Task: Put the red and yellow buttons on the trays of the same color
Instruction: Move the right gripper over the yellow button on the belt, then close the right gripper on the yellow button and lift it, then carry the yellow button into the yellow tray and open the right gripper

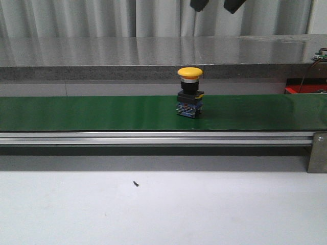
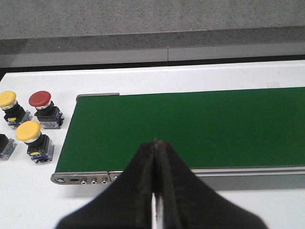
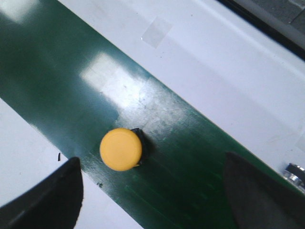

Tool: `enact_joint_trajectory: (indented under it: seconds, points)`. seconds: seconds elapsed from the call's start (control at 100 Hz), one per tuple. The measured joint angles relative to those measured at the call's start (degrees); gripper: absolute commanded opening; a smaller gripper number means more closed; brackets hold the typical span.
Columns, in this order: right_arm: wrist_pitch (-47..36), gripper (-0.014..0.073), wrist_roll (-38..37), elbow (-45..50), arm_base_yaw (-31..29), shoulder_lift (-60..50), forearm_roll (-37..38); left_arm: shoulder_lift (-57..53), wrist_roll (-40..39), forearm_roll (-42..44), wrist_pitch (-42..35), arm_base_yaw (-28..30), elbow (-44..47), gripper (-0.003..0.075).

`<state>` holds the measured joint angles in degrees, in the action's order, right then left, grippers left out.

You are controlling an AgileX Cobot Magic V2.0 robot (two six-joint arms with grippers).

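A yellow button (image 1: pixel 190 92) stands upright on the green conveyor belt (image 1: pixel 92 113), a little past the middle toward 3 o'clock in the front view. The right tool (image 3: pixel 152 191) hangs high above it with its fingers (image 3: pixel 47 198) spread wide and holding nothing; in the right wrist view the yellow cap sits between them but closer to one finger than the other. The left tool (image 2: pixel 156 186) is pressed fully closed on nothing, poised over the near rail at the end of the belt. Beside that end, on the white surface (image 2: pixel 28 191), wait three more buttons: a red one (image 2: pixel 44 109) and two yellow ones (image 2: pixel 10 107) (image 2: pixel 33 140), with a fourth unit cut off at the frame edge. Part of a red tray shows at the right edge of the front view, behind the belt.

The risks lie mostly in the descent. Since the cap is off-centre in the open tool, one finger would likely meet it first and tip the tall button (its base is only about as wide as the mushroom head). If the belt is running, which cannot be told here, the button could drift out of line before the fingers close. A grip on the smooth rounded cap rather than the body might also slip.
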<state>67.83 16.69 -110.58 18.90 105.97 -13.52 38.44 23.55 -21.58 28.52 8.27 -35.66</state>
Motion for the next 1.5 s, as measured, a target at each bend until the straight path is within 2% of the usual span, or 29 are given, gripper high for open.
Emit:
enact_joint_trajectory:
  seconds: [0.4,0.87,0.96,1.11,1.18,1.38,1.5]
  points:
    - [-5.09,0.0589,-0.11,13.01,0.33,0.00,0.20,0.00,0.00,0.00,0.00,0.00,0.00,-0.0020]
    - [-8.36,0.0587,-0.19,14.26,0.33,4.13,0.78,0.00,0.00,0.00,0.00,0.00,0.00,-0.0020]
    - [-7.20,0.0506,-1.81,14.26,0.45,5.66,2.37,0.00,0.00,0.00,0.00,0.00,0.00,-0.0020]
    - [-6.38,0.0208,-3.31,14.39,0.45,6.22,4.81,0.00,0.00,0.00,0.00,0.00,0.00,-0.0020]
    - [-6.10,0.0120,-3.44,14.39,0.45,5.68,5.34,0.00,0.00,0.00,0.00,0.00,0.00,-0.0020]
    - [-3.80,0.0111,-3.80,14.39,0.21,3.06,5.42,0.00,0.00,0.00,0.00,0.00,0.00,-0.0020]
    - [-1.56,0.0111,-3.69,14.39,-1.92,0.31,5.42,0.00,0.00,0.00,0.00,0.00,0.00,-0.0020]
